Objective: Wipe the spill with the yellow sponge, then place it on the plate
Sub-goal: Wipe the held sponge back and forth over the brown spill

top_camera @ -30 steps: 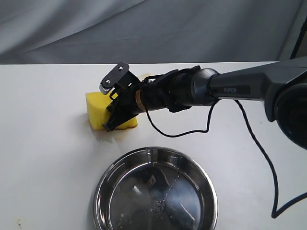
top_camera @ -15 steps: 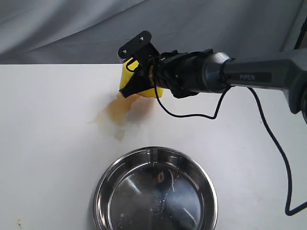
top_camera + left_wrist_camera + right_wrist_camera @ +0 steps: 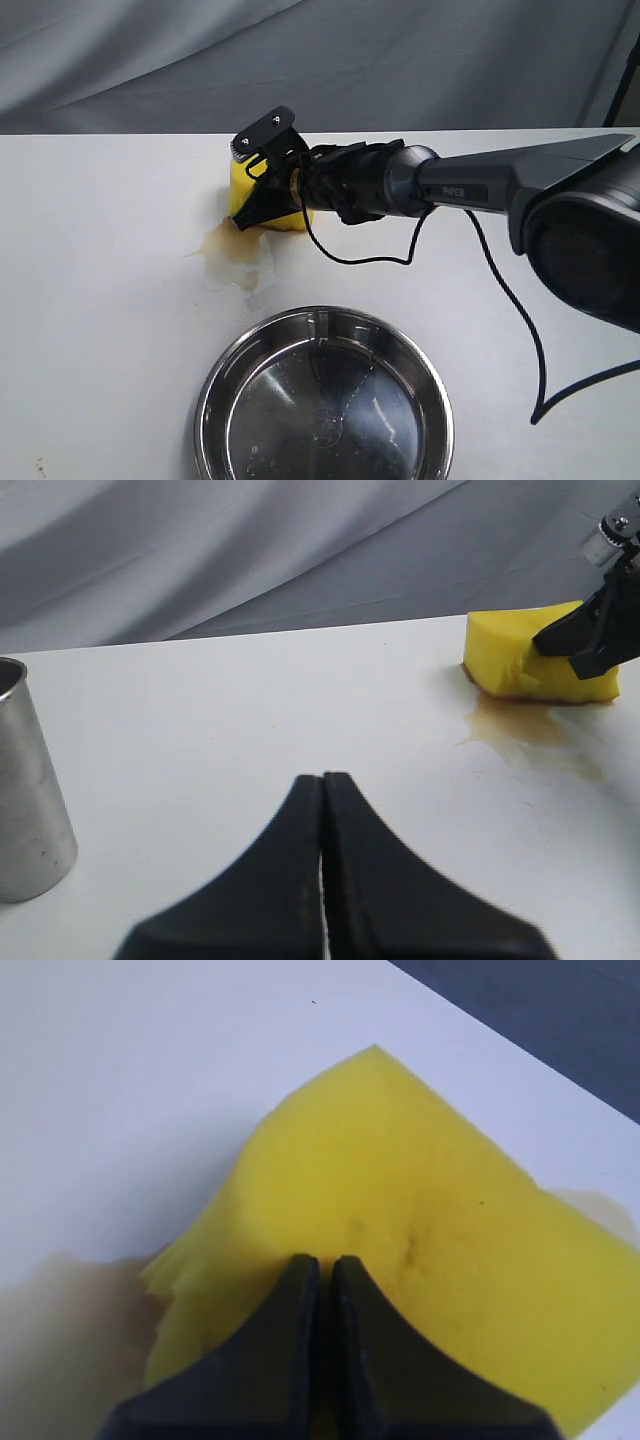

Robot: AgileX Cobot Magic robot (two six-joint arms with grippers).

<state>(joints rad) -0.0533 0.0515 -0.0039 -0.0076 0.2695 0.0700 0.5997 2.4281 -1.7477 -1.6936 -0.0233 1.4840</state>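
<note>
My right gripper (image 3: 243,220) is shut on the yellow sponge (image 3: 240,190), pinching a fold of its foam (image 3: 420,1190) between the fingertips (image 3: 300,1270). The sponge rests on the white table at the far edge of the spill (image 3: 235,250), a thin amber puddle that spreads toward the plate (image 3: 212,400). That shiny steel plate sits at the front, apart from the puddle. The left wrist view shows the sponge (image 3: 510,660), the puddle (image 3: 530,730) and the right gripper (image 3: 590,640) from a distance. My left gripper (image 3: 322,780) is shut with nothing in it.
A steel cup (image 3: 25,800) stands on the table near my left gripper. A grey cloth backdrop (image 3: 300,60) hangs behind the table's far edge. The right arm's black cable (image 3: 530,330) trails over the table to the right of the plate.
The right gripper dragged the sponge from the puddle's near left side away to the back right, uncovering the spill, then slid it slightly back left to the puddle's far edge.
</note>
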